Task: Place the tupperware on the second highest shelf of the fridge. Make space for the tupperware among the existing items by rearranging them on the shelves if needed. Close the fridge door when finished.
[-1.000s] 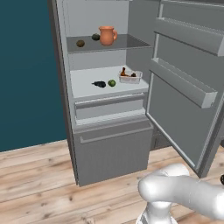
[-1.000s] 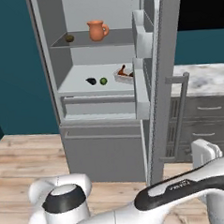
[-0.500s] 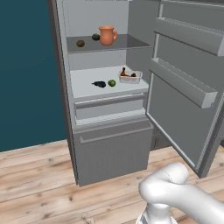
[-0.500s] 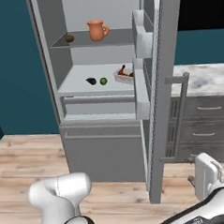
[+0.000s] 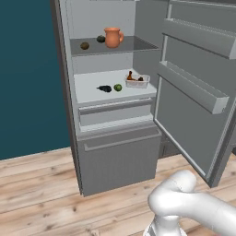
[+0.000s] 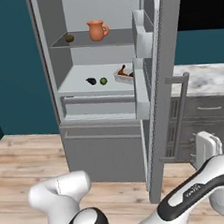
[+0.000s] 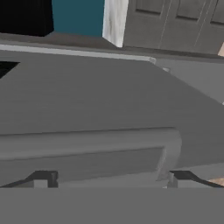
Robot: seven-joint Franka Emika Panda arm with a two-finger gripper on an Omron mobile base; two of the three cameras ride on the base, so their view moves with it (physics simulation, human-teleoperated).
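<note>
The fridge [image 5: 64, 92] stands with its fridge door [image 5: 193, 115] swung wide. The tupperware [image 5: 137, 81] with brown food lies at the right end of the white second highest shelf [image 5: 90, 94], beside a green lime [image 5: 118, 87] and a dark aubergine [image 5: 105, 88]. On the grey glassy shelf [image 5: 136, 44] above stand the orange jug [image 5: 112, 37] and two dark round fruits [image 5: 85, 45]. My gripper [image 6: 206, 146] is low on the door's outer side, near the bar handle [image 6: 180, 114]. In the hand view the gripper [image 7: 113, 179] is open, facing the grey door slab [image 7: 87, 96].
The lower drawer [image 5: 117, 156] is closed under the shelves. Door bins [image 5: 191, 85] jut from the door's inner face. A marble-topped counter [image 6: 205, 77] with grey drawers [image 6: 205, 109] stands right of the door. Wooden floor [image 5: 41, 184] lies in front.
The arm has swung a little: in the right base view the hand dipped, then rose beside the door handle. The things in the fridge and the door have not moved.
</note>
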